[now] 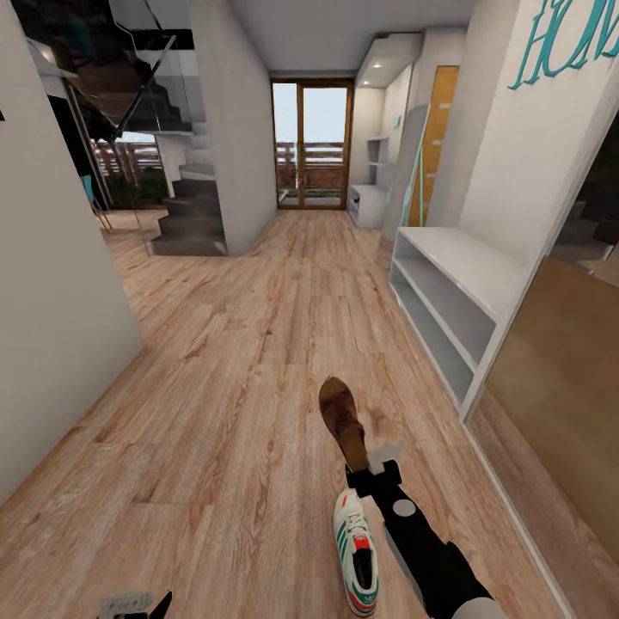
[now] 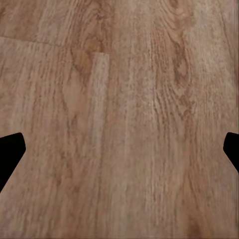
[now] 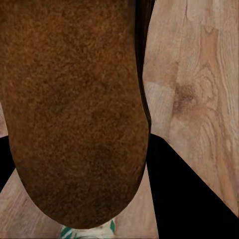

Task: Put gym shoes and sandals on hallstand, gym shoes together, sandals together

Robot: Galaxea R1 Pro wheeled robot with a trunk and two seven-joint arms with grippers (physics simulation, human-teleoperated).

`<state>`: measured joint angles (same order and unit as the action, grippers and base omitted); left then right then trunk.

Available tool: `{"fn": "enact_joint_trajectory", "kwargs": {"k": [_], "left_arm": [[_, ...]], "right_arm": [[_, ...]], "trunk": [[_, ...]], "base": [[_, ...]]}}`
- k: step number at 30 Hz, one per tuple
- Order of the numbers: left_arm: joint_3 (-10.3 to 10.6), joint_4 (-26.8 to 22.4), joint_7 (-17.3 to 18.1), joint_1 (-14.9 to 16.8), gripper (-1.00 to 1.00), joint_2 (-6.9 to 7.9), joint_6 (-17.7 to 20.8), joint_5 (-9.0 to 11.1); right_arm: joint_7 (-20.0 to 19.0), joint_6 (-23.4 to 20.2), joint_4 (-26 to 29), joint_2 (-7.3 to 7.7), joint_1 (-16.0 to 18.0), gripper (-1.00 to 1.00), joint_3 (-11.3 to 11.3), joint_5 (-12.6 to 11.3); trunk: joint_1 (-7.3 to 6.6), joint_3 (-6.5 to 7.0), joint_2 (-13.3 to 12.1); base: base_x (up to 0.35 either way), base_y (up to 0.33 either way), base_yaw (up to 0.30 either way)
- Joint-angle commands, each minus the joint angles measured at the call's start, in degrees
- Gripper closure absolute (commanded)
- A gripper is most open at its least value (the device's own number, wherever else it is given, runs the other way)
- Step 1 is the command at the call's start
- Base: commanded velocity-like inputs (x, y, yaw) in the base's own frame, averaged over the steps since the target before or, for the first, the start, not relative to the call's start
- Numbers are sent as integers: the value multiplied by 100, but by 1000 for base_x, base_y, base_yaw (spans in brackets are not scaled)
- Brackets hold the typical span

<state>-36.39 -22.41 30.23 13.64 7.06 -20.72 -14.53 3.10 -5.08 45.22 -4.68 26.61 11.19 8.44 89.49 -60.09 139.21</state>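
Wood-grain corridor floor [image 1: 241, 361] runs far ahead of me to a glass door [image 1: 311, 144], with a staircase [image 1: 191, 202] on the left. On the right stands a plain white bench [image 1: 451, 301] with two shelves. Far behind it, beside the door, I see the hallstand [image 1: 370, 205]. My right claw [image 1: 371, 460] is pinching one brown sandal [image 1: 342, 421] above the floor; in the right wrist view the sandal [image 3: 74, 109] sits between the fingers. One gym shoe [image 1: 357, 552] lies on the floor, near me. My left claw [image 1: 129, 603] is spread over bare planks.
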Motion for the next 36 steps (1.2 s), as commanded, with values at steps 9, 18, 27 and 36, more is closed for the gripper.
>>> {"fn": "enact_joint_trajectory", "kwargs": {"k": [9,18,27,36], "left_arm": [[-44,8,-1259,507,-100,-708,45,-1192],[-44,16,-1298,532,-100,-713,50,-1192],[-49,11,-1316,537,-100,-762,50,-1184],[-50,8,-1325,546,-100,-885,50,-1174]], "right_arm": [[34,-45,-109,-16,2,100,112,35],[41,-45,-109,-16,2,100,111,35],[41,-45,-110,-24,2,100,111,35],[41,-45,-110,-58,2,100,111,34]], "trunk": [[-1,-5,2],[-1,-5,2],[-1,-5,2],[-1,-5,2]], "base": [[57,-36,0],[90,-60,0],[6,-4,0],[-2,-66,0]]}}
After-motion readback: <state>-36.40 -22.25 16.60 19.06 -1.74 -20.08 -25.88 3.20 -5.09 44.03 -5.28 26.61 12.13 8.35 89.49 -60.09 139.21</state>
